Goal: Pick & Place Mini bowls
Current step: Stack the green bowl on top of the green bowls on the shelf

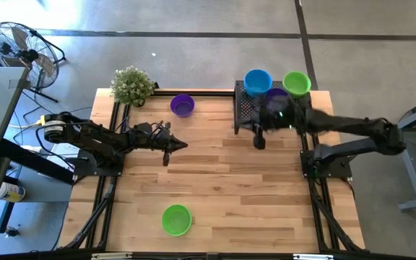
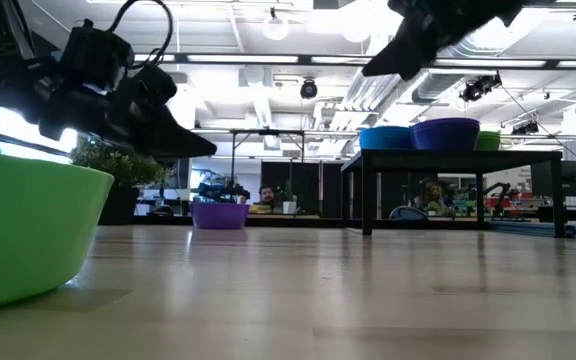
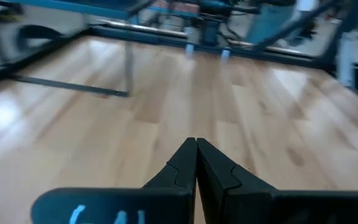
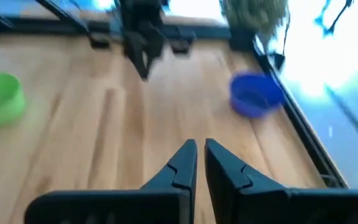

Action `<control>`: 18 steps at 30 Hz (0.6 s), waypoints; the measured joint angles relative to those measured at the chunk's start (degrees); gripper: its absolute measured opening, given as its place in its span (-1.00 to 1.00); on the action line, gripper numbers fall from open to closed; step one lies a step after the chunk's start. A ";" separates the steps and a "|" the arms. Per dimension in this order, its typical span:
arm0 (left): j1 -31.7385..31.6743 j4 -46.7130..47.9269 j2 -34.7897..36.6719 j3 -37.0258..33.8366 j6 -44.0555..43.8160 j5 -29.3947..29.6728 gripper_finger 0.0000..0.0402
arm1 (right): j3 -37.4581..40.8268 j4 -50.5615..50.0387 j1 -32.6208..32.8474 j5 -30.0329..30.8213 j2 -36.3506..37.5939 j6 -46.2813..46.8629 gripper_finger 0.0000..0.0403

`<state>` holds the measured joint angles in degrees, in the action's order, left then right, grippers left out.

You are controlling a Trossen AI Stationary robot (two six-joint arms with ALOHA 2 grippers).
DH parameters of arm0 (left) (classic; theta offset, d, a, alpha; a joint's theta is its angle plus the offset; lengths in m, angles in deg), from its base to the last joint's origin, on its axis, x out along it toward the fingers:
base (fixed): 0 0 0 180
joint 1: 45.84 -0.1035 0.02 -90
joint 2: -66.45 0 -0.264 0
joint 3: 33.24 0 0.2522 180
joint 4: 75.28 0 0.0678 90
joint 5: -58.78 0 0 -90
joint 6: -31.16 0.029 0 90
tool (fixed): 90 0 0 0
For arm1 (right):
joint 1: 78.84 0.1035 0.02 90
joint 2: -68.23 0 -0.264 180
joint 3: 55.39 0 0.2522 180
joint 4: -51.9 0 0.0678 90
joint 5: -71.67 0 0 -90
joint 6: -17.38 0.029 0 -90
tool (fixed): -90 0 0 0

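Wooden table: left gripper clenched empty at 9 o'clock; right gripper nearly closed, empty; fan on floor at 10 o'clock.

My two arms are dark, and so are my left gripper and right gripper. Table: pale wood in plank stripes, black frame. Stand: black mesh. On it, a blue bowl, a lime green bowl and a purple bowl. On the wood, a purple bowl and a green bowl. Plant: pale green.
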<state>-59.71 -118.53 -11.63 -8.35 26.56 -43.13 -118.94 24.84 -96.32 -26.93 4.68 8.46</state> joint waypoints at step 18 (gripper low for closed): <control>17.94 48.83 0.00 24.35 1.41 2.41 -1.00 | 27.10 35.26 17.11 14.63 6.26 7.47 -0.99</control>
<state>-41.77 -69.70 -11.63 16.00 27.97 -40.72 -91.84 60.10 -79.21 -12.29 10.94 15.93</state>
